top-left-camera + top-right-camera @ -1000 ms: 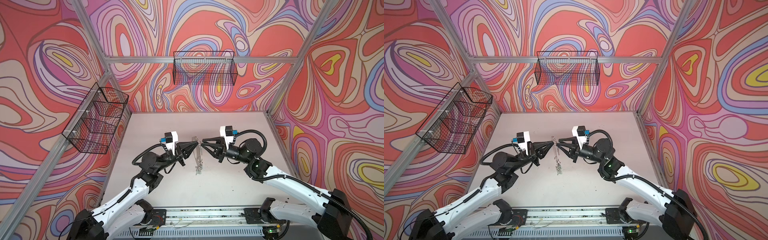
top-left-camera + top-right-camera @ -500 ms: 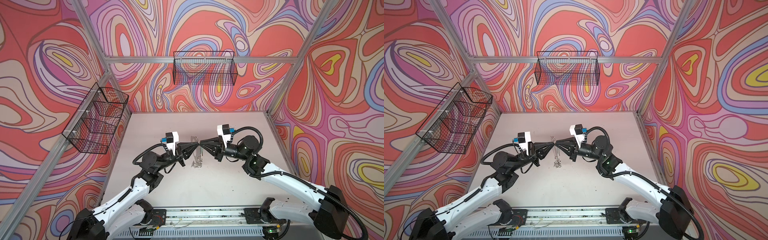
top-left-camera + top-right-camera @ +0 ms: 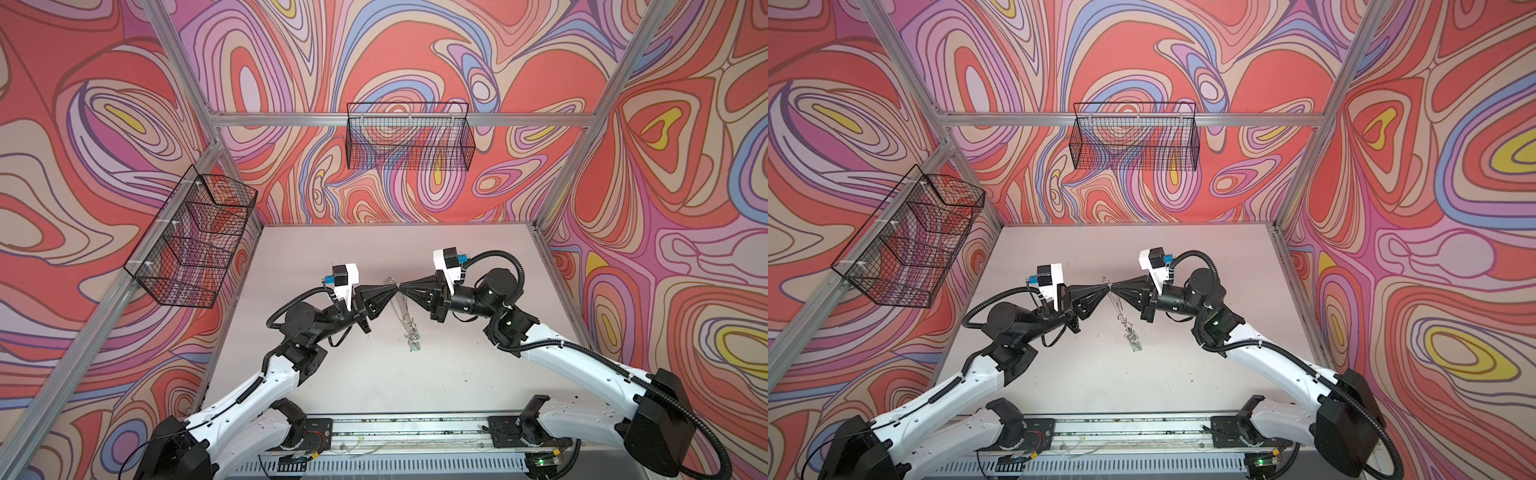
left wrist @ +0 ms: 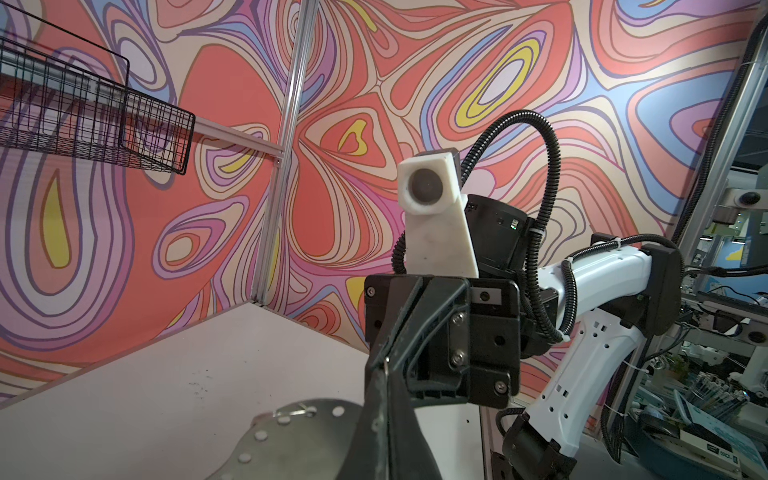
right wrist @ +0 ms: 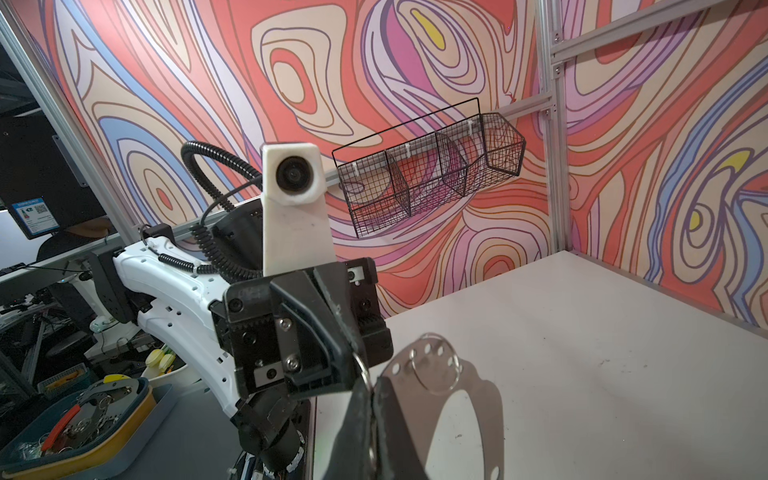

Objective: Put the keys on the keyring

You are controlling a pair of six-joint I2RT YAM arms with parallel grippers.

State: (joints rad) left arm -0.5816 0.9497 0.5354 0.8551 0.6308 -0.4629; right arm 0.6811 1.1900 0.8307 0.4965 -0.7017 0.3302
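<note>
**Two arms hold the keyring [image 3: 400,308] aloft**

The left gripper [image 3: 394,290] and right gripper [image 3: 403,287] meet tip to tip, jaws clamped on the keyring's upper rim above the worktop [image 3: 478,374]. The keys [image 3: 412,340] dangle beneath. Seen edge-on, the exact hold is unclear. The thin, stiff band looks slippery, so it is best pinched at the rim.
</note>
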